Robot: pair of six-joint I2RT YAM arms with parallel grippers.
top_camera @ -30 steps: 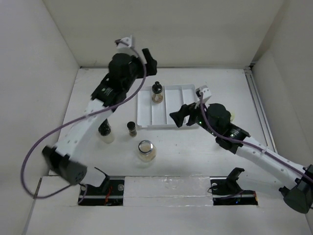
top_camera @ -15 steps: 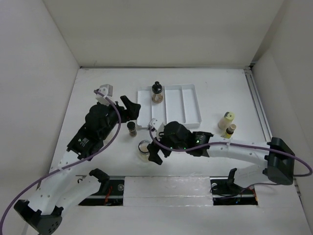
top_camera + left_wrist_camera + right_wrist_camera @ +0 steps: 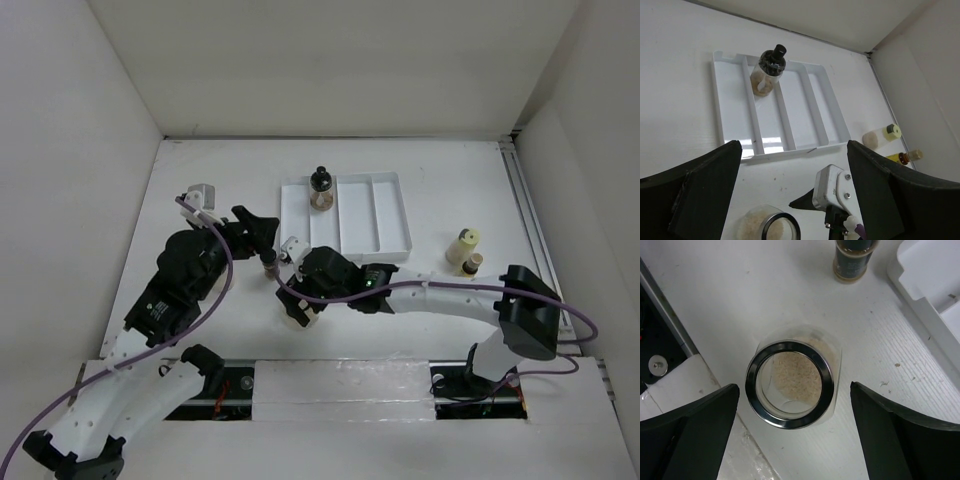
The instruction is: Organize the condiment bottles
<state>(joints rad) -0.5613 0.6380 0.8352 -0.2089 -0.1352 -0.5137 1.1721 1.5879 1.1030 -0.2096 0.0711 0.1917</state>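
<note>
Silver-lidded jar (image 3: pixel 790 385): upright on the bench (image 3: pixel 450 180), lower centre of the top view; pale grains inside.
Right pincer (image 3: pixel 793 387): spread wide over that jar, a finger either side, gaps showing; grips nothing.
Slim brown bottle (image 3: pixel 269 262): just beyond the jar, upright.
Left pincer (image 3: pixel 794 147): spread wide, empty, left of centre by the slim bottle.
Amber bottle (image 3: pixel 470 264), cream bottle (image 3: pixel 463 245): side by side, right of centre.
White tray (image 3: pixel 392 245): upper centre.
Black-capped jar (image 3: pixel 320 188): far end of the tray's second slot from the left.

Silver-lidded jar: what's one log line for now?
right pincer: open over silver-lidded jar, not touching | left pincer: open, empty | tray: one black-capped jar
</note>
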